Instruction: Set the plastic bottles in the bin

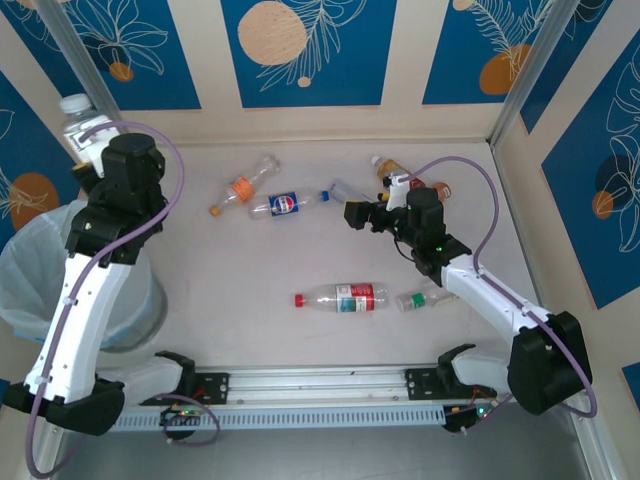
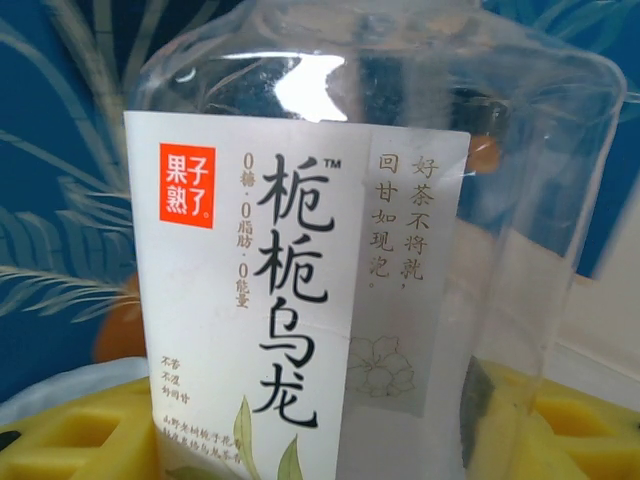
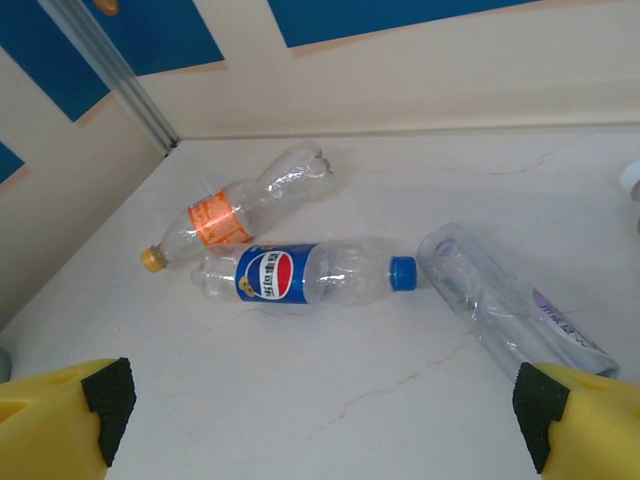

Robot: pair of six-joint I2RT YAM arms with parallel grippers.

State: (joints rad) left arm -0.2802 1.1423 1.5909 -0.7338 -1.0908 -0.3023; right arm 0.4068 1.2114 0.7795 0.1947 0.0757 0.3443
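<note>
The clear plastic bottle with a white cap and white paper label (image 1: 74, 122) is up at the far left, clamped in the left gripper (image 2: 320, 450) between its yellow fingers (image 2: 70, 440). In the top view it shows just past the far rim of the round bin with the translucent bag (image 1: 18, 290); whether it is over the opening, I cannot tell. The right gripper (image 3: 320, 420) hangs with fingers wide apart over the pale table (image 1: 250, 262), facing a blue-label bottle (image 3: 300, 275), an orange-label bottle (image 3: 225, 215) and a crushed clear bottle (image 3: 500, 300). A red-label bottle (image 1: 345, 297) lies nearer the arm bases.
</note>
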